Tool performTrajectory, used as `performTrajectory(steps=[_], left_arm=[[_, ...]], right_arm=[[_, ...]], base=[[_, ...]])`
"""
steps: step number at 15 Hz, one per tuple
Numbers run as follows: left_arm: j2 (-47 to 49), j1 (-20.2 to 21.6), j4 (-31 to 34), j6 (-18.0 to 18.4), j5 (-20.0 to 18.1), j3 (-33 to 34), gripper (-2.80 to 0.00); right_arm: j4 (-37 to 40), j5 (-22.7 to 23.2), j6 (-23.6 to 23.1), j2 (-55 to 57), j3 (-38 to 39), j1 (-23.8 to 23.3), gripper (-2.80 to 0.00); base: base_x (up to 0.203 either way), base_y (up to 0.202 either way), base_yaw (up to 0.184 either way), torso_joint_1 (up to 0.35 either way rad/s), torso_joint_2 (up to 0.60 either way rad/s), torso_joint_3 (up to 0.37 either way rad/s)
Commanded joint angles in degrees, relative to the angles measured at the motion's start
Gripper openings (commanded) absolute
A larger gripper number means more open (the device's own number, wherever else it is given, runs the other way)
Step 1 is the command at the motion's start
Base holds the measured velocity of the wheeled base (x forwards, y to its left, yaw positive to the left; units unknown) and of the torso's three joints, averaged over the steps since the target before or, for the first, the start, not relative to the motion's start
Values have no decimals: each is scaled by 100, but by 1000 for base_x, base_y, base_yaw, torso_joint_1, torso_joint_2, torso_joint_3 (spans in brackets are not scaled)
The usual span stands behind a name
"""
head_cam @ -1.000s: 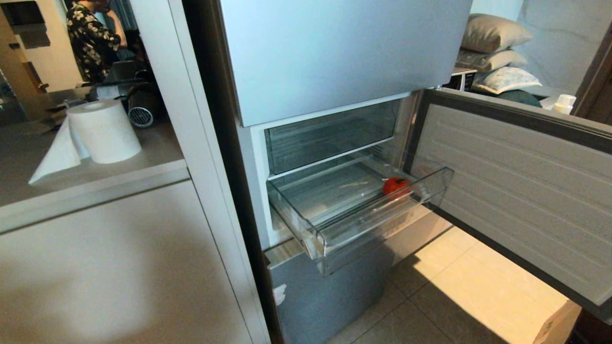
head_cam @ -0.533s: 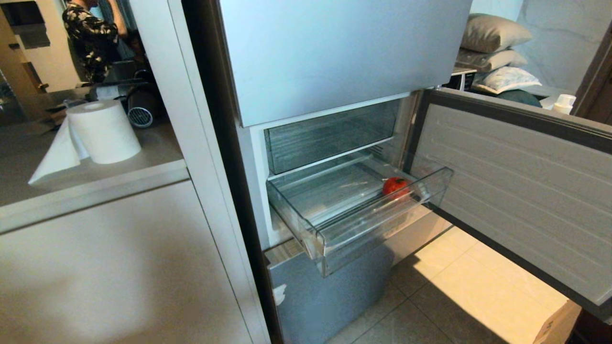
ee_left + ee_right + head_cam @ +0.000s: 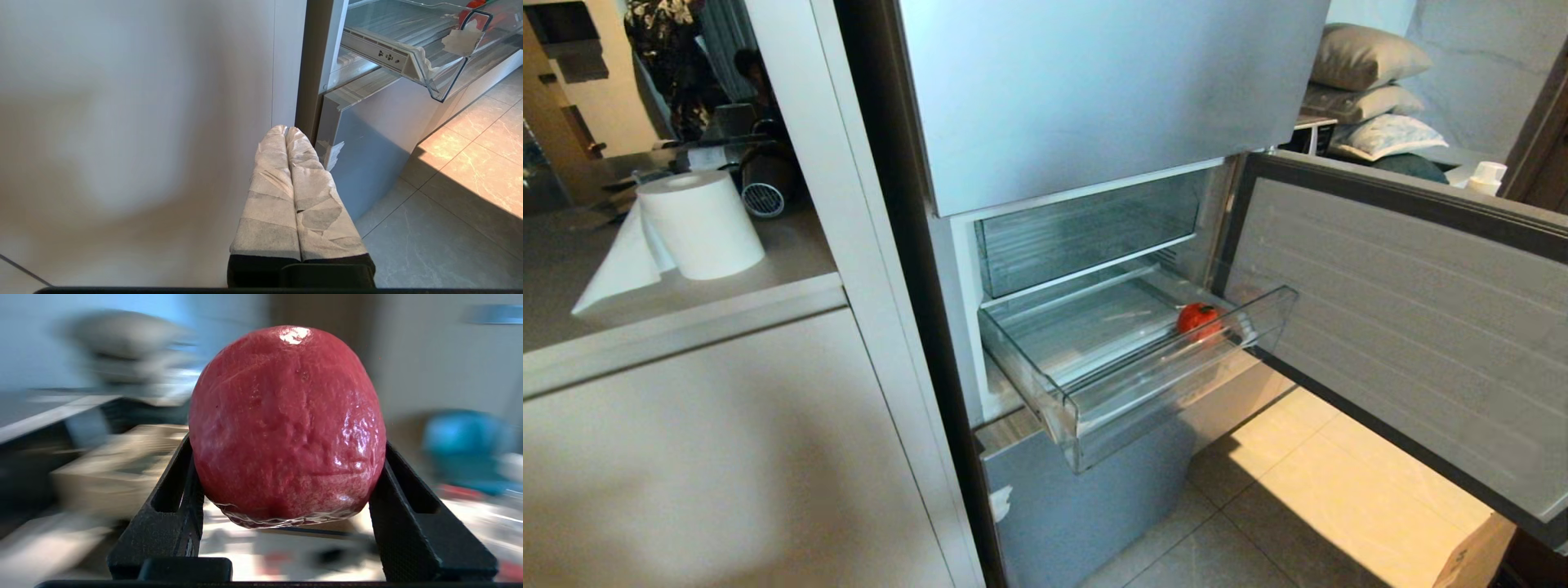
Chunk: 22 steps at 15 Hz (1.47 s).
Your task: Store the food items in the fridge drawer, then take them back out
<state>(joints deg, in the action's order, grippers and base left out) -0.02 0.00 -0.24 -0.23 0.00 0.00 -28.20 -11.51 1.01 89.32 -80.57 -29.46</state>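
The fridge drawer, a clear shallow bin with a ribbed floor, stands pulled out of the silver-blue fridge. One small red food item lies at the drawer's right end. Neither arm shows in the head view. In the right wrist view my right gripper is shut on a second food item, a glossy dark-red round fruit that fills the gap between the black fingers; the background there is blurred. My left gripper, wrapped in white tape, is shut on nothing and hangs low beside the white cabinet, below the drawer.
The fridge door stands open to the right of the drawer, over the tiled floor. A paper towel roll sits on the counter at the left. A cardboard box is at the bottom right. A person stands far back left.
The fridge, drawer and red piece in it have kept still. The person at the back left has moved a little to the left, still in the picture.
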Motion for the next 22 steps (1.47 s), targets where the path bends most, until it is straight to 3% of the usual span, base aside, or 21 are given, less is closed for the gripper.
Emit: performTrajectory(steps=[1, 5, 8, 17, 22], left_arm=[[2, 0, -2, -3, 0, 9, -280], [2, 0, -2, -3, 0, 9, -280], [2, 0, -2, -3, 0, 9, -280], [2, 0, -2, 5, 0, 9, -280], [2, 0, -2, -3, 0, 9, -280]], right_arm=[[-23, -135, -10, -166, 157, 1439, -280], [-21, -300, -78, -189, 959, 3615, -280], [-59, -335, 361, 436, 1178, 4532, -280], [-22, -321, 655, 2913, -199, 5592, -280], [164, -326, 636, 3654, -546, 6009, -280]], base=[[0, 0, 0, 0, 0, 0], [0, 0, 0, 0, 0, 0], [0, 0, 0, 0, 0, 0], [0, 0, 0, 0, 0, 0], [0, 0, 0, 0, 0, 0]])
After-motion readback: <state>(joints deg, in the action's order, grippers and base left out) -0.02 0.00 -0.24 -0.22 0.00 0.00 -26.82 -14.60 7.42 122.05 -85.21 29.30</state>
